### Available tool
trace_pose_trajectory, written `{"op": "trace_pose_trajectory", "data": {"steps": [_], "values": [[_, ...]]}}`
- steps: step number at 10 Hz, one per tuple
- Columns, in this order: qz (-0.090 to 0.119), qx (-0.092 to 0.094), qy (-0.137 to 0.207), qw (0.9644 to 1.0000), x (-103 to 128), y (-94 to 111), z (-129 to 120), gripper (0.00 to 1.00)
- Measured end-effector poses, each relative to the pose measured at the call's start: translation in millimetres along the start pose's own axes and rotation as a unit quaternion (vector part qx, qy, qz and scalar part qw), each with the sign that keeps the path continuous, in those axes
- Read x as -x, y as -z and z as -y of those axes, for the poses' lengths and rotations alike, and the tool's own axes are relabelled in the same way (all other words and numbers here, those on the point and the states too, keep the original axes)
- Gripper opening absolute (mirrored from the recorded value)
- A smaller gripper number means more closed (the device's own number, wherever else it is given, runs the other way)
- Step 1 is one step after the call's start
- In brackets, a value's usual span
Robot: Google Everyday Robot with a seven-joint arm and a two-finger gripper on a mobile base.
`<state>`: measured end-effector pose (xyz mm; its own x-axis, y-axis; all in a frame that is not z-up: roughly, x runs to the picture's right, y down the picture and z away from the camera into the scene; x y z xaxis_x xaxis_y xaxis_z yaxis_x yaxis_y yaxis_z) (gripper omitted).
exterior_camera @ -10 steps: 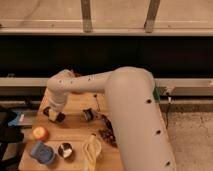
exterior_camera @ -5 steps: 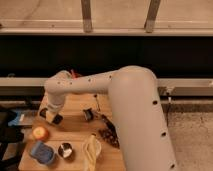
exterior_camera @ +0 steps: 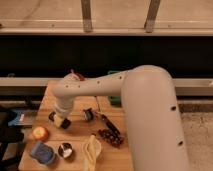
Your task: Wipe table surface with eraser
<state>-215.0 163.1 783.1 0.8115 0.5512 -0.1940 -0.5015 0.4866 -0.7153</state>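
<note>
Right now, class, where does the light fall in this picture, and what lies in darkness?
Camera view: warm light on the table surface; the band behind it is nearly black; the shut gripper is low over the table's left part; the white arm is brightest.

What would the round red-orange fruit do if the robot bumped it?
The round red-orange fruit would probably roll, since it sits loose on the light wooden tabletop. It lies near the table's edge, so it might drop off. The claw is low over the table close by, so a bump seems possible.
</note>
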Motion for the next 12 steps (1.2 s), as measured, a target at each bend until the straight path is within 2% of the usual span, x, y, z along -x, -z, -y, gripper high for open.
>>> {"op": "trace_pose_trajectory", "data": {"steps": [1, 2, 5, 8, 11, 12], "values": [[-0.002, -0.009, -0.024, 0.9997, -17, 8, 8, 0.00], [-0.004, -0.014, -0.034, 0.9993, -24, 12, 15, 0.00], [-0.002, -0.027, -0.041, 0.9988, -21, 20, 42, 0.00], [0.002, -0.027, -0.024, 0.9993, 27, 13, 65, 0.00], [0.008, -0.016, 0.007, 0.9998, 77, -2, 72, 0.00], [0.008, -0.012, 0.020, 0.9997, 86, -6, 69, 0.00]]}}
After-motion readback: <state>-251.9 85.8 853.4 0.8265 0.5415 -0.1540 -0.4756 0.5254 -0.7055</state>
